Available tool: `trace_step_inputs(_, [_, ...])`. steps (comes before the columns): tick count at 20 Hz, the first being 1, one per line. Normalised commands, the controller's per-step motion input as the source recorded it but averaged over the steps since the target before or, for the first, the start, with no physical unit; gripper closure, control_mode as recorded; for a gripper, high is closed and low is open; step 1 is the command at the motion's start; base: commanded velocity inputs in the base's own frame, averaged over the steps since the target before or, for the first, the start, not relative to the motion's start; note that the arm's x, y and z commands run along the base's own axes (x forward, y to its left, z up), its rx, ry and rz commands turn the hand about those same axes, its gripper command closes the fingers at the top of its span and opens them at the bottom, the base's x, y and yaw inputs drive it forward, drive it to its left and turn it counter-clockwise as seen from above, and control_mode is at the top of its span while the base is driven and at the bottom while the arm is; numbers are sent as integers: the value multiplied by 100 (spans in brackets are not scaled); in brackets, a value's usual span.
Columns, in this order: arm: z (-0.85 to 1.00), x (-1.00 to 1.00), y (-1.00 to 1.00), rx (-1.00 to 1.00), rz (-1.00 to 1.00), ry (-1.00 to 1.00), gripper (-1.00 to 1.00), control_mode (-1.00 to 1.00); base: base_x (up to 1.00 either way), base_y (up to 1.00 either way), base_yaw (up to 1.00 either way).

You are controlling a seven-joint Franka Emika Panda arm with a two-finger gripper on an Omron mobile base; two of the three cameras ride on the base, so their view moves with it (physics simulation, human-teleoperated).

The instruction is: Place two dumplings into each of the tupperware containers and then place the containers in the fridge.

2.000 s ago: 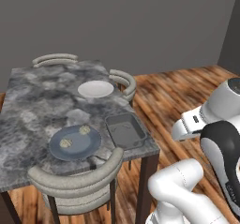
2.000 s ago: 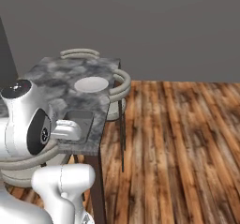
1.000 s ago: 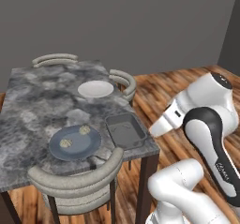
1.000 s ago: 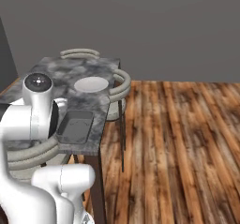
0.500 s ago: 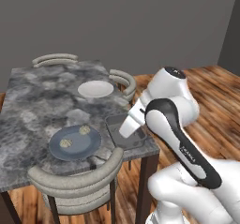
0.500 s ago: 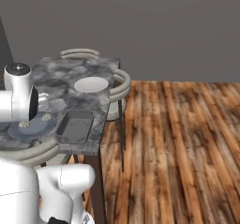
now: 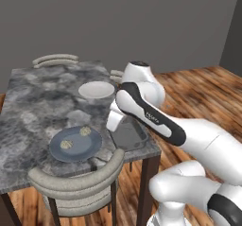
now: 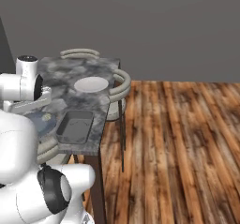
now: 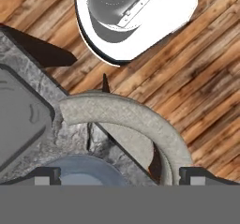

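Wooden plank floor below, grey wall behind. Marble-topped bench carrying everything, with curved pale chairs tucked in: one at the near edge, one at the far edge, one at the right edge. White arm reaching from the lower right of the left base view over the bench's near right corner, the hand hanging low above the near edge. Jaws spread fully wide, holding nothing, the two dark tips far apart in the hand view, above the blue-grey plate's rim and the near chair's back.

Dark grey tupperware container at the near right corner of the bench, nothing visible inside, partly behind the hand in the left base view. Round blue-grey plate just left of it along the near edge, apart from it. Round white plate toward the far right of the bench. Two dumplings on the blue-grey plate, one nearer the bench's near edge, one farther back, not touching.
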Motion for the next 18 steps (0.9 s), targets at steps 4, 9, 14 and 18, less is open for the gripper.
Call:
trace_step_inputs(4, [-67,31,1,-5,10,1,-100,-100,0,0,0])
trace_step_inputs(9, [-43,18,18,-1,4,-12,-100,-100,0,0,0])
trace_step_inputs(14, [-41,49,24,-1,0,-20,-100,-100,0,0,0])
trace_step_inputs(18, [-28,72,26,-4,3,-7,-100,-100,0,0,0])
